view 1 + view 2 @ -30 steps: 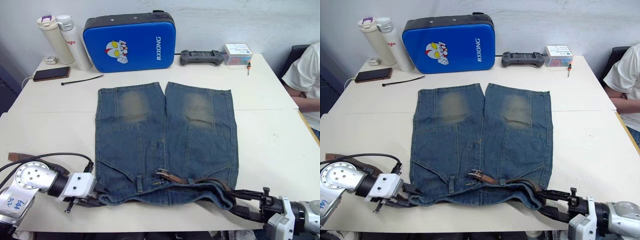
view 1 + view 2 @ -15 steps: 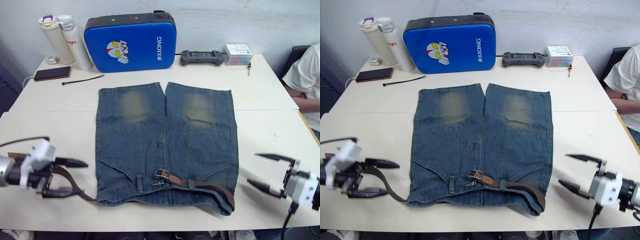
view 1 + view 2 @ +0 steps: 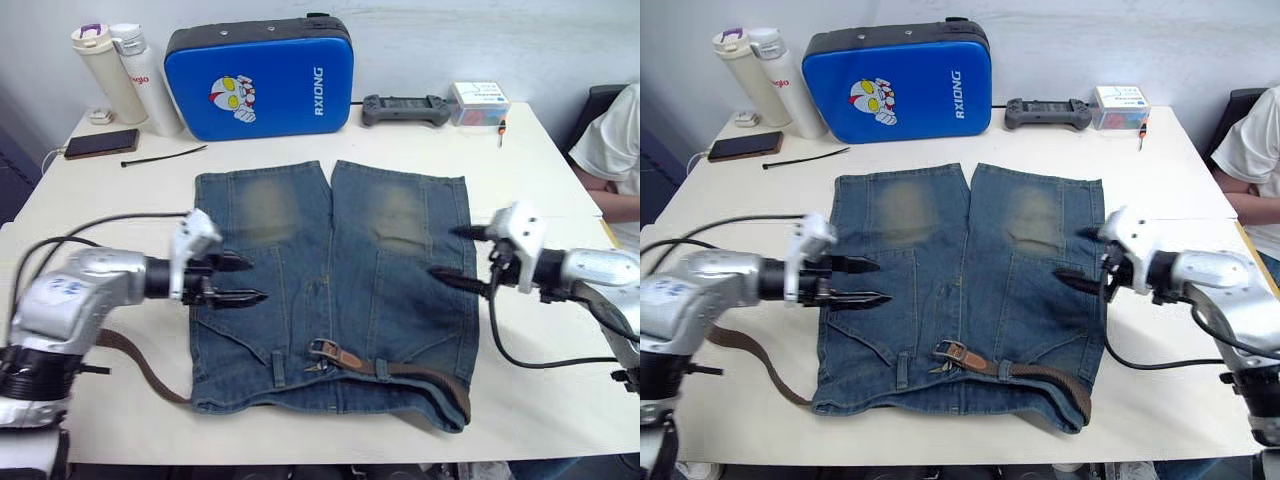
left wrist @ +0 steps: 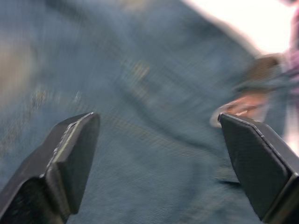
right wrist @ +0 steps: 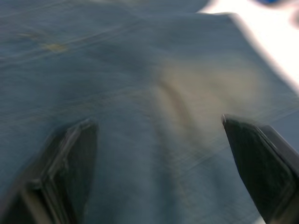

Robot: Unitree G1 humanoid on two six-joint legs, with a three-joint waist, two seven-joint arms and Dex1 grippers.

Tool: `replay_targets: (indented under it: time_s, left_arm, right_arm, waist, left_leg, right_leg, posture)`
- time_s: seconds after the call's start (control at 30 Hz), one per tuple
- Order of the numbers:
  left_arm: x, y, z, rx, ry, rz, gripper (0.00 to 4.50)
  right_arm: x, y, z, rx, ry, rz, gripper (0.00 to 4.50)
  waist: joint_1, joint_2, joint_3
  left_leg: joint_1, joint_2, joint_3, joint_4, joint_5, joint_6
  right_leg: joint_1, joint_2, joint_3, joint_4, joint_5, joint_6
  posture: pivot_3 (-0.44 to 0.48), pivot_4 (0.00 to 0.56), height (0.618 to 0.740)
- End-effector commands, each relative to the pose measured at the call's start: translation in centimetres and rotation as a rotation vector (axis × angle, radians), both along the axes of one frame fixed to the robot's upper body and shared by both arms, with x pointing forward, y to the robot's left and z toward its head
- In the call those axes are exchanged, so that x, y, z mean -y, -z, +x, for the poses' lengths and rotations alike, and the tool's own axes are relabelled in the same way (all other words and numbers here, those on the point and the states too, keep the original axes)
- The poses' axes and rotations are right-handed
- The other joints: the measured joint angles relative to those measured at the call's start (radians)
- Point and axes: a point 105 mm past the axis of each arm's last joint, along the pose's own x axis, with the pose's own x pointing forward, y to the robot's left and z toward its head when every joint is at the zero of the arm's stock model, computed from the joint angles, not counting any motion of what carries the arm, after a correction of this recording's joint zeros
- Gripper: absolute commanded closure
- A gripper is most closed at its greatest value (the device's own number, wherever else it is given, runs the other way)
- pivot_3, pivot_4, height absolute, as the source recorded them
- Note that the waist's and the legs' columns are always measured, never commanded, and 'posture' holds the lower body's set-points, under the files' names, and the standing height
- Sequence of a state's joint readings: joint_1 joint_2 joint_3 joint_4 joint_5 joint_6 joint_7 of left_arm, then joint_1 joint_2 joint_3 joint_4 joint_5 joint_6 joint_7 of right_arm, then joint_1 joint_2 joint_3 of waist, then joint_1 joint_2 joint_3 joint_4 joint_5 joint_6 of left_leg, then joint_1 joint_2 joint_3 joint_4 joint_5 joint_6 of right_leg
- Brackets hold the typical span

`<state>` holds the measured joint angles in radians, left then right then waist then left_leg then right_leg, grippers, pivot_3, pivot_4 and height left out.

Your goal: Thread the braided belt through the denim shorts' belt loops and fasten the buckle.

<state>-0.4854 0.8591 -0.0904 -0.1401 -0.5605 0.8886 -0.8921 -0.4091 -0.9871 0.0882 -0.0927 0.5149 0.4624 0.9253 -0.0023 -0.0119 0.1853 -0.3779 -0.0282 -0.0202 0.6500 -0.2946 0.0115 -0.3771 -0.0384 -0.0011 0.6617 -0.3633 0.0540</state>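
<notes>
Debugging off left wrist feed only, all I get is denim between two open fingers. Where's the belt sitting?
Observer: The braided belt runs along the waistband of the denim shorts, near the table edge closest to the robot.
Operator: Buckle done up?
Observer: No. The buckle lies loose near the fly, and the strap's other end trails onto the table on the robot's left.
Operator: Right arm holding anything?
Observer: No. The right gripper is open over the shorts' right leg. The left gripper is open over the left one.
</notes>
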Motion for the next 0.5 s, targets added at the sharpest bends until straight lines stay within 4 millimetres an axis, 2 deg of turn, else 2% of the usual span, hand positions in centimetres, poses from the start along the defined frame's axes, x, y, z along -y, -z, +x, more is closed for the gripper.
replay_targets:
  time_s: [0.03, 0.13, 0.27, 0.43, 0.5]
  left_arm:
    - [0.3, 0.4, 1.7, 0.025, -0.058, 0.090, 0.03]
    - [0.6, 1.9, 2.5, 0.005, -0.070, 0.160, 0.03]
    - [1.1, 3.8, 2.9, -0.026, -0.078, 0.216, 0.03]
    - [1.3, 6.6, 1.9, -0.097, -0.054, 0.303, 0.03]
    - [1.3, 7.6, 1.6, -0.118, -0.051, 0.340, 0.58]
  right_arm:
    - [-1.2, 0.6, 0.4, -0.072, -0.030, -0.072, 0.00]
    - [-1.9, 2.7, 0.8, -0.155, -0.049, -0.137, 0.00]
    - [-1.3, 5.7, 1.4, -0.243, 0.028, -0.195, 0.00]
    - [-0.4, 7.7, 0.9, -0.307, 0.084, -0.258, 0.00]
    - [-0.2, 8.5, 0.5, -0.339, 0.096, -0.280, 0.00]
  waist:
    - [-0.001, 0.000, 0.000]
    - [-0.001, 0.000, 0.000]
    - [0.001, 0.000, 0.000]
    - [0.003, -0.002, -0.006]
    - [0.004, -0.001, -0.011]
  left_leg:
    - [-0.001, 0.000, 0.000, 0.001, 0.000, 0.000]
    - [-0.002, 0.000, 0.001, 0.003, 0.000, 0.000]
    - [-0.002, 0.000, 0.001, 0.002, 0.000, 0.000]
    - [0.005, 0.000, 0.001, 0.003, -0.001, 0.001]
    - [0.007, 0.000, 0.001, 0.002, -0.001, 0.002]
  right_leg:
    - [-0.001, 0.000, 0.000, 0.000, 0.000, 0.000]
    - [-0.002, 0.000, 0.001, 0.000, 0.001, 0.001]
    - [-0.002, 0.000, 0.001, -0.001, 0.001, 0.001]
    - [0.006, -0.001, 0.001, -0.001, 0.001, 0.002]
    - [0.008, -0.001, 0.001, -0.002, 0.001, 0.002]
  posture:
    - [0.000, 0.150, 0.740]
    - [0.000, 0.150, 0.740]
    - [0.000, 0.150, 0.740]
    - [0.000, 0.150, 0.740]
    - [0.000, 0.150, 0.740]
